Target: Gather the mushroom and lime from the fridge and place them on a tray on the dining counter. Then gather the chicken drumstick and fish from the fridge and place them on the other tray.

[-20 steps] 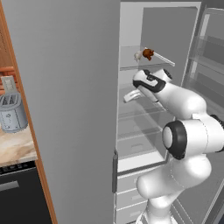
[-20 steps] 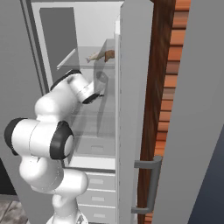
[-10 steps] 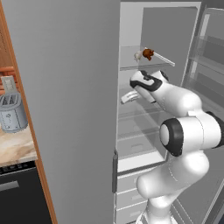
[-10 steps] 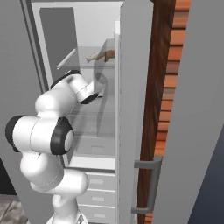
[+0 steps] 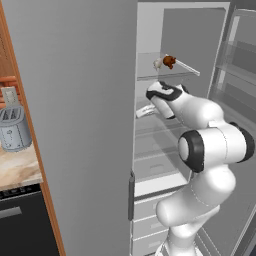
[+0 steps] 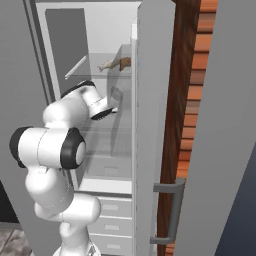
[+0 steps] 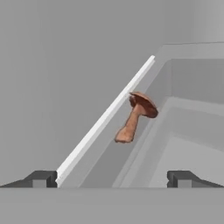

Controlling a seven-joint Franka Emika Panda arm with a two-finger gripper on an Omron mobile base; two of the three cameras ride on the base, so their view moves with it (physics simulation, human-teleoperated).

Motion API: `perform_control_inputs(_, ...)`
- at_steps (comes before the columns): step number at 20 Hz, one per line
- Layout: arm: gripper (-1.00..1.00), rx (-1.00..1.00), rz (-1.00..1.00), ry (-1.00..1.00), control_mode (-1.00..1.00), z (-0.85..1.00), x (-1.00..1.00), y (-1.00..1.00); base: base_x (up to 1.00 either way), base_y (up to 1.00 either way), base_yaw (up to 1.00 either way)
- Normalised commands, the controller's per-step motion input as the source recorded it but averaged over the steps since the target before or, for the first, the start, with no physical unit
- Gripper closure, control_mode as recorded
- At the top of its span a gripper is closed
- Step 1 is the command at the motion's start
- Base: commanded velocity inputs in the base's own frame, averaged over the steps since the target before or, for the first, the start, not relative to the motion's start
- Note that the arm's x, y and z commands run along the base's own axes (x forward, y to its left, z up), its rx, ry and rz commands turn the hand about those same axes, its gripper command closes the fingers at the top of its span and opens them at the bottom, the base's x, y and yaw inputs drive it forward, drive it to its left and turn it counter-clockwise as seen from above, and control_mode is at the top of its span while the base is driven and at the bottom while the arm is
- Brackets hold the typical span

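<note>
Reaching into fridge (image 5: 175, 30), claw (image 7: 113, 178) spread apart, one mushroom (image 7: 136, 116) ahead, one chicken drumstick (image 5: 168, 61) above

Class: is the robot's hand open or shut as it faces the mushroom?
Open: the hand shows fingertips set wide apart, the mushroom lying ahead, untouched.

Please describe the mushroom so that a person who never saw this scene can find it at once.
Look inside the open fridge, on the pale shelf seen in the hand view. The mushroom lies there, ahead of the open pincer. It is the lone brown thing there: dark cap, tan stem.

glass shelf (image 5: 165, 72) in the fridge (image 5: 90, 100), chicken drumstick (image 5: 167, 61) lying on it
</note>
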Motion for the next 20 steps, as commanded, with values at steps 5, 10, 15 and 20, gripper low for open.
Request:
perform_control_inputs(5, -1.00, 0.07, 0.00, 0.00, -1.00, 0.00, 0.43, 0.00, 0.00, 0.00, 0.00)
perform_control_inputs(10, -1.00, 0.04, 0.00, 0.00, -1.00, 0.00, 0.35, 0.05, 0.00, 0.00, 0.00)
perform_control_inputs(15, -1.00, 0.00, 0.00, 0.00, -1.00, 0.00, 0.05, 0.15, 0.00, 0.00, 0.00)
perform_control_inputs(20, -1.00, 0.00, 0.00, 0.00, -1.00, -0.01, 0.14, 0.15, 0.00, 0.00, 0.00)
